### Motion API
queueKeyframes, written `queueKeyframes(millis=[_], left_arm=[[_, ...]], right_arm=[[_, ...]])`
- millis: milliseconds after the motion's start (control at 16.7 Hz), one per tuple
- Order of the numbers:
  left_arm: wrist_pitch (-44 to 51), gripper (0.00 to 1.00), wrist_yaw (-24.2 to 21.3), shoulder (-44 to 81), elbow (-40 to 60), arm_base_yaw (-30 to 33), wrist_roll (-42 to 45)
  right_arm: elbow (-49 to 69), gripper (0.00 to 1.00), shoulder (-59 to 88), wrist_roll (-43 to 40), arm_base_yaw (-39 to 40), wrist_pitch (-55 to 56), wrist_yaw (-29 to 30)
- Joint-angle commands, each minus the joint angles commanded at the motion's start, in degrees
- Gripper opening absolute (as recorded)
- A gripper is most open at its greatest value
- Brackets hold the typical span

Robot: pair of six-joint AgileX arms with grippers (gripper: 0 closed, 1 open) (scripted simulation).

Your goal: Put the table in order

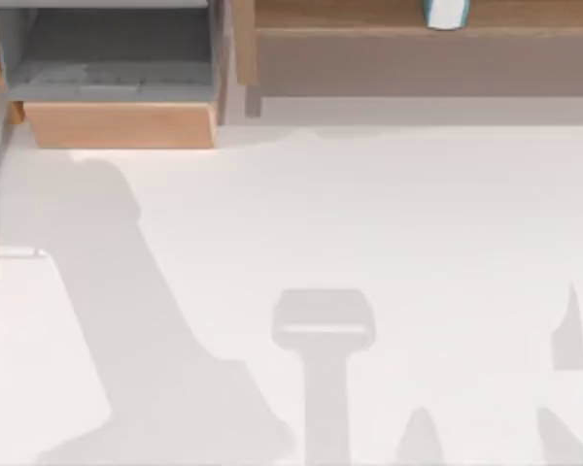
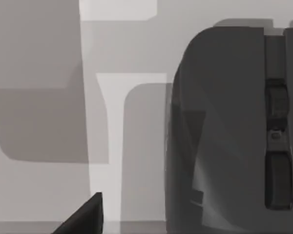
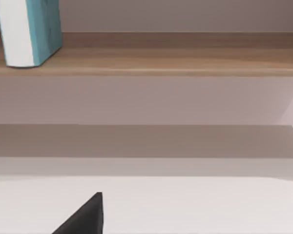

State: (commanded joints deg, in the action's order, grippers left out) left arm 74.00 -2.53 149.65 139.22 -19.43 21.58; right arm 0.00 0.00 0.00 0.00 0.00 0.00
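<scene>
The white table (image 1: 418, 223) took up nearly all of the top view, its surface bare and crossed by grey shadows of the arms along the near edge and up the left side. At its far left corner sat a light-wood box (image 1: 117, 124) with a grey inside. Along the far edge to the right ran a brown wooden shelf (image 1: 369, 15), and on it stood a teal-and-white item (image 1: 445, 12) – book-like, upright.

In the right wrist view the right gripper (image 3: 83, 217) showed as one black tip above the table, facing the shelf (image 3: 161, 53) and well apart from the teal-and-white item (image 3: 29, 31). Whether it was spread or pressed together could not be told.

In the left wrist view the left gripper (image 2: 83, 217) was the same black tip over shadowed table, near a large dark grey rounded object (image 2: 224, 126) – what it was could not be told, nor the gripper's state.
</scene>
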Motion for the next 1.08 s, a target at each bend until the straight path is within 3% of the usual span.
queueKeyframes(millis=[780, 1080], left_arm=[[-3.6, 1.0, 0.1, 1.0, -2.6, 0.6, -0.7], [-3.6, 0.62, 0.1, 1.0, -2.6, 0.6, -0.7]], right_arm=[[0.0, 1.0, 0.0, 0.0, 0.0, 0.0, 0.0], [0.0, 1.0, 0.0, 0.0, 0.0, 0.0, 0.0]])
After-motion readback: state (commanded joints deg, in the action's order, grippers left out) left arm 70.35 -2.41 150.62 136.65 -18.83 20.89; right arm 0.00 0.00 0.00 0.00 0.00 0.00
